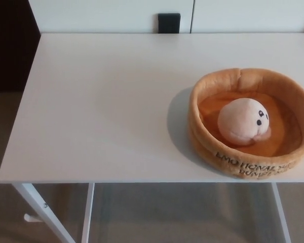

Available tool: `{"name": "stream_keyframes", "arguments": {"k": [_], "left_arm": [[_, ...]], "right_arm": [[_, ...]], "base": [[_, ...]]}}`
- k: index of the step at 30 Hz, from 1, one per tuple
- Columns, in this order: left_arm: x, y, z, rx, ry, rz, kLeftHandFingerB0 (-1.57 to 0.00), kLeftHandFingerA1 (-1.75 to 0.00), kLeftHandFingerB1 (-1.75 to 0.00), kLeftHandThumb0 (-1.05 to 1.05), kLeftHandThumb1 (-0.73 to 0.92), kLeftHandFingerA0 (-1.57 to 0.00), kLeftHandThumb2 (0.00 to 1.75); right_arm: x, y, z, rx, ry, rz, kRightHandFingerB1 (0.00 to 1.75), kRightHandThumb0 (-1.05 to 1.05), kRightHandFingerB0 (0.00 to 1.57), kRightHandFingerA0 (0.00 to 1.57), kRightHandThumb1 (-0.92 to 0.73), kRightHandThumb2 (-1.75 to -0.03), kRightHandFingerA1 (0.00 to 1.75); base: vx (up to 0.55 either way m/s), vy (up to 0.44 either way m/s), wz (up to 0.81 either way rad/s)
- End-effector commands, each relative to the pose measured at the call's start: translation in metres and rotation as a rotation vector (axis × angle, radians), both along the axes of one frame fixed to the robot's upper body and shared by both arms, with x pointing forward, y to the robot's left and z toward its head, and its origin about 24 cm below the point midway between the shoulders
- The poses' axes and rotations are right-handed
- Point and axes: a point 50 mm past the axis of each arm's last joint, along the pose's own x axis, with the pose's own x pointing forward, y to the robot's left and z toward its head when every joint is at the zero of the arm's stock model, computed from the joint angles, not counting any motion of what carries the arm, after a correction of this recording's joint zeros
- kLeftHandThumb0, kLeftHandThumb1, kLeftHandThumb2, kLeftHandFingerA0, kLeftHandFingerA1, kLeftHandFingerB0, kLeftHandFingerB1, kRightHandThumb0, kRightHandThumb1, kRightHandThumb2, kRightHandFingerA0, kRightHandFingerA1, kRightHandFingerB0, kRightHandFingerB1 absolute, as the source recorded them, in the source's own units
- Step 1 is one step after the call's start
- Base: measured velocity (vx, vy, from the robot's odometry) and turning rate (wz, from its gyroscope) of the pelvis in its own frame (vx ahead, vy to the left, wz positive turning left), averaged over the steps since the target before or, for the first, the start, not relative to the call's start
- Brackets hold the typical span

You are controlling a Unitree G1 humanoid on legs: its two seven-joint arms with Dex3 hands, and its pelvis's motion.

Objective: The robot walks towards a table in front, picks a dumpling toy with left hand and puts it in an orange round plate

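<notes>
- White table (pixel 106 101) fills most of the head view, its smooth matt top bare apart from one thing at its right side; white metal legs (pixel 43 207) show below the near edge, over a dull beige floor (pixel 182 217).
- Neither the left hand nor the right hand shows anywhere in the picture, so whether each is released, clenched or grasping something cannot be told.
- Orange round plate (pixel 207 147) sits on the table near its front right corner, its right rim running out of the picture. It is really a soft plush dish: a thick, padded tan wall with stitched seams around a brighter orange floor.
- Dark lettering runs along the plate's near outer wall; only part of it is readable.
- Dumpling toy (pixel 241 120) lies inside the plate, about in the middle of its floor and apart from the wall all round.
- It is a pale pink, rounded plush lump, slightly wider than tall in this view, with no clear long axis.
- Its face, two small dark eyes, is turned toward the plate's right side and a little upward.
- Behind the table, beyond its far edge, stands a white cabinet front (pixel 111 15) with a small black square (pixel 169 23) low on it; to the table's left the background is dark.
</notes>
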Motion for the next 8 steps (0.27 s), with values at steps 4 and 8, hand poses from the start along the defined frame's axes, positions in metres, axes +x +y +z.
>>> {"name": "stream_keyframes", "arguments": {"k": [4, 8], "left_arm": [[0.0083, 0.005, 0.0048, 0.018, -0.08, 0.014, -0.17, -0.56, -0.29, -0.33, 0.55, -0.61, 0.56], [0.0087, 0.005, 0.0044, 0.04, -0.07, -0.009, -0.2, -0.49, -0.29, -0.34, 0.53, -0.57, 0.56]], "right_arm": [[0.0086, -0.0072, 0.0056, -0.012, -0.006, 0.0, 0.34, -0.48, 0.29, 0.5, -0.67, -0.6, 0.73], [0.0088, -0.0072, 0.0057, -0.006, -0.01, -0.011, 0.34, -0.48, 0.29, 0.54, -0.66, -0.59, 0.83]], "base": [[0.0, 0.0, 0.0], [0.0, 0.0, 0.0]]}}
